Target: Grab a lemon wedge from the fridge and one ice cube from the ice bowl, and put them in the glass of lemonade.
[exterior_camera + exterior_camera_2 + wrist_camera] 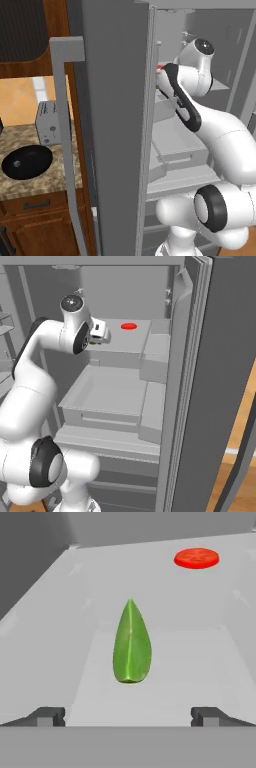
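Claw: you've got the two-finger claw (pixel 128 716) spread wide, nothing between the dark tips; it sits inside the fridge at upper-shelf height, seen in the right base view (pixel 102 333) at the end of the white arm.
Wedge: small green, leaf-shaped lemon wedge (pixel 131 644) lies on the pale grey fridge shelf (pixel 200 662), centred ahead of the two tips, apart from both, point facing away from you.
Red item: flat round red slice (pixel 196 558) rests farther back on the same shelf, off to the right, well apart from the wedge; also visible in the right base view (pixel 129 326).
Fridge: tall grey steel fridge (pixel 117 125) stands with its doors swung open; long vertical bar handle (pixel 64 130) on the left door, grey drawers (pixel 107 396) below the shelf.
Bowl: wide shallow glossy black bowl (pixel 27 162) sits on the speckled stone tabletop (pixel 45 182) left of the fridge.
Toaster: grey two-slot toaster (pixel 48 122) stands just behind the bowl on the same tabletop.
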